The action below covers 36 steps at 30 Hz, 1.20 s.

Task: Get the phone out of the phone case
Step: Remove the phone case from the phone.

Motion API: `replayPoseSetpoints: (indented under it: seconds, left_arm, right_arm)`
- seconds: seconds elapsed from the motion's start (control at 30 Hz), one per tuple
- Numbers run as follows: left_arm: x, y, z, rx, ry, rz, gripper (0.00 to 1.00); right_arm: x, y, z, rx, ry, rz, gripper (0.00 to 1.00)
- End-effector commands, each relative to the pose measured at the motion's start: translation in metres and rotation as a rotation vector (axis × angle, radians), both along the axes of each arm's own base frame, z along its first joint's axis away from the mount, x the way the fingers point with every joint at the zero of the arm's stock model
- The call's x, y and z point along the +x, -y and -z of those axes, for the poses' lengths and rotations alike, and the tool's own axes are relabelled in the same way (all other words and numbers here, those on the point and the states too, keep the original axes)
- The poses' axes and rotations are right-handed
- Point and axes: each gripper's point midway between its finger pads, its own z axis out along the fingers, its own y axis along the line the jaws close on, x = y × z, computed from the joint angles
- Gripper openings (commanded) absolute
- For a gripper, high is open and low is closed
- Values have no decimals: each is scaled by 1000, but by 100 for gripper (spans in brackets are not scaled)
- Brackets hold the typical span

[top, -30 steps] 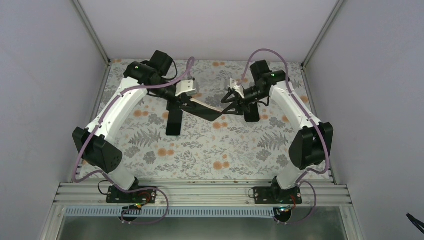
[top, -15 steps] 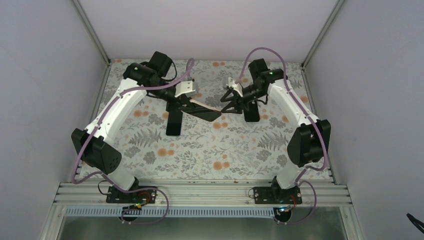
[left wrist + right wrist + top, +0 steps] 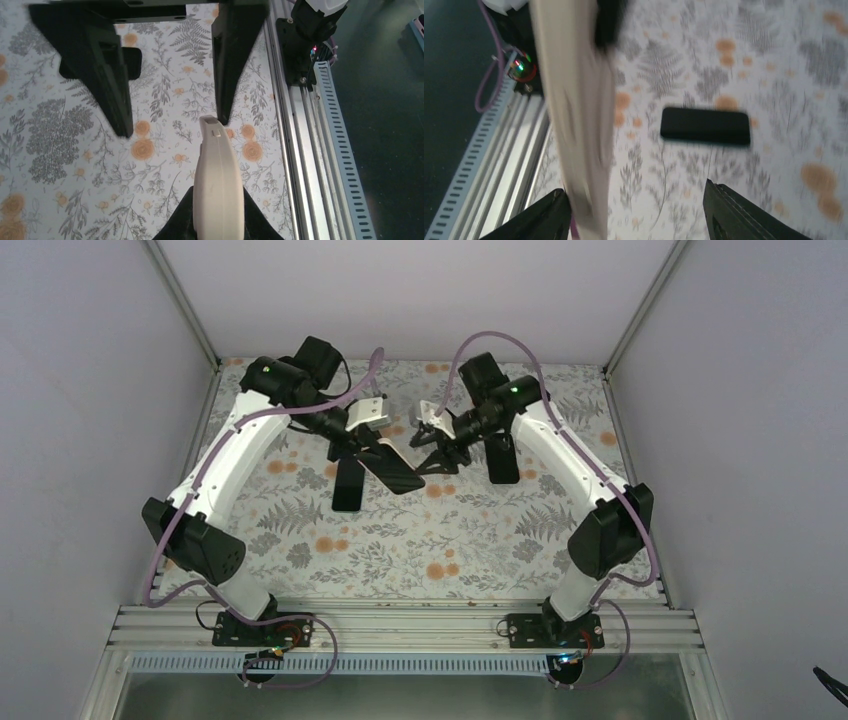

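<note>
My left gripper (image 3: 372,445) is shut on a phone in a cream case (image 3: 395,470), held above the table at the back middle. The dark face shows from above. In the left wrist view my left gripper (image 3: 218,192) clamps the cream case (image 3: 218,170) edge-on. My right gripper (image 3: 430,445) is open just right of it. In the left wrist view its black fingers (image 3: 235,50) stand wide apart at the case's far tip. In the right wrist view my right gripper (image 3: 634,187) is open, with the blurred case (image 3: 579,125) next to its left finger.
A black flat slab (image 3: 347,485) lies on the floral mat (image 3: 400,550) under the left gripper, and another (image 3: 503,460) under the right arm. One slab shows in the right wrist view (image 3: 705,126). The metal rail (image 3: 400,625) runs along the near edge.
The right gripper has moved left. The held phone has swung so its free end points nearer and lower. The right gripper has followed it and stays open.
</note>
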Motion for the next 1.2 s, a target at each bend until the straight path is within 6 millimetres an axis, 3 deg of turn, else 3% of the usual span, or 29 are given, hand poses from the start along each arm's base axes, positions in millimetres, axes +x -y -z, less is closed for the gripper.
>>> replayPoseSetpoints:
  seconds: [0.0, 0.13, 0.27, 0.5, 0.67, 0.8, 1.17]
  left_arm:
    - [-14, 32, -42, -237, 17, 132, 2]
    - [-18, 32, -46, -260, 10, 142, 2]
    - [-18, 30, -50, -253, 31, 139, 2]
    - [-13, 19, -42, -222, 44, 104, 2]
    - [-11, 14, -43, -216, 58, 90, 2]
    - [-12, 14, -39, -209, 52, 90, 2]
    - [-16, 12, -45, -213, 60, 84, 2]
  right_arm:
    - [-22, -44, -52, 174, 4, -146, 68]
    - [-6, -54, -57, 148, 89, -64, 66]
    - [-1, -50, -43, 100, 119, -37, 67]
    - [-46, -15, -43, 95, 87, -96, 80]
    - [-54, 17, -32, 58, 76, -29, 82]
    - [-49, 37, -34, 70, 98, 33, 79]
    - [-19, 45, -22, 75, 121, 122, 66]
